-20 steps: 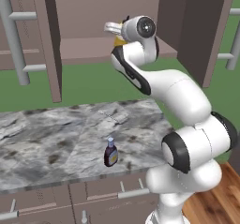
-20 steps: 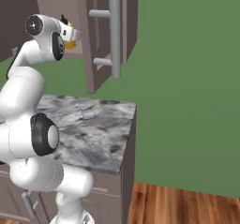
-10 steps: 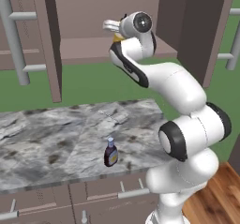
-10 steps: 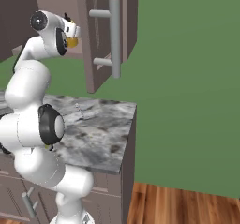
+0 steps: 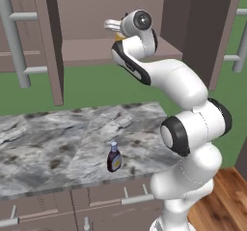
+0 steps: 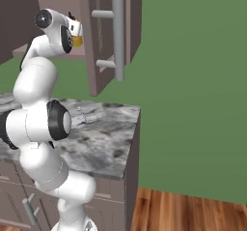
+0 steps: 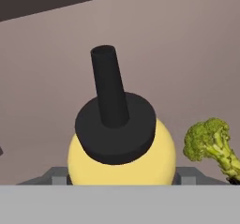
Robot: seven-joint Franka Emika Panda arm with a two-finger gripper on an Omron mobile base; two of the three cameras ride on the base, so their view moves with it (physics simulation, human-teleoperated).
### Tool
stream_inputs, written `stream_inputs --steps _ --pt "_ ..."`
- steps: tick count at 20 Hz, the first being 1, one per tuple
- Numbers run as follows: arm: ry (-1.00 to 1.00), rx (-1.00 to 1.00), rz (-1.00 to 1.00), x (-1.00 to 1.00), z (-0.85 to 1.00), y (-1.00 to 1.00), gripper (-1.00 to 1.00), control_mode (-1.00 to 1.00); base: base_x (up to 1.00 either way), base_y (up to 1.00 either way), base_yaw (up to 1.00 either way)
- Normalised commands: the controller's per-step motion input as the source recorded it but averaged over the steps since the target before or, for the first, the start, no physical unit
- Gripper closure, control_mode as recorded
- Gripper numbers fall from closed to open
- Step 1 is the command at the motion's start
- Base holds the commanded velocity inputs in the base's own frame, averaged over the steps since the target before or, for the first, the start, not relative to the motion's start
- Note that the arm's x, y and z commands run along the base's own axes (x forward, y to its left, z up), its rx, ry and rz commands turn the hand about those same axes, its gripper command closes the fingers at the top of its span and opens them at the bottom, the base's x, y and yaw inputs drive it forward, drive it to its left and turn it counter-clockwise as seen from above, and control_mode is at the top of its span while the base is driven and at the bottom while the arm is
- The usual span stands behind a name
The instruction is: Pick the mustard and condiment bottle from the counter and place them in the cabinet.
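The arm was stretched high, with the gripper (image 5: 115, 32) up at the open cabinet (image 5: 91, 51), level with its shelf. Between the fingers sat the mustard (image 7: 122, 153), clamped from both sides, its black nozzle pointing upward. A sprig of broccoli (image 7: 211, 145) lay on the shelf just right of it. Down on the counter (image 5: 58, 143), the condiment bottle (image 5: 114, 157) stood upright near the front edge, well apart from the hand.

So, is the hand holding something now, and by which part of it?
Yes, the hand holds the mustard. It grips the yellow body from two sides, below the black nozzle cap, up at the cabinet shelf.
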Motion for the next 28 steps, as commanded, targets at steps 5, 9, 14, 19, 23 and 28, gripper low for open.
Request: stream_inputs --steps 5,9,14,19,23,28 --pt "0.0 0.0 0.0 0.01 -0.33 0.0 -1.0 -1.0 0.0 0.0 0.0" --pt "0.0 0.0 0.0 0.04 -0.45 0.0 -1.0 -1.0 0.0 0.0 0.0" --pt "0.0 0.0 0.01 -0.05 -0.33 0.0 -1.0 -1.0 0.0 0.0 0.0" --pt "-0.03 -0.02 0.0 -0.54 -0.03 0.0 -1.0 -1.0 0.0 0.0 0.0" --pt "-0.04 0.0 0.0 -0.76 0.0 0.0 -1.0 -1.0 0.0 0.0 0.0" --pt "0.0 0.0 0.04 -0.77 -0.04 0.0 -1.0 -1.0 0.0 0.0 0.0"
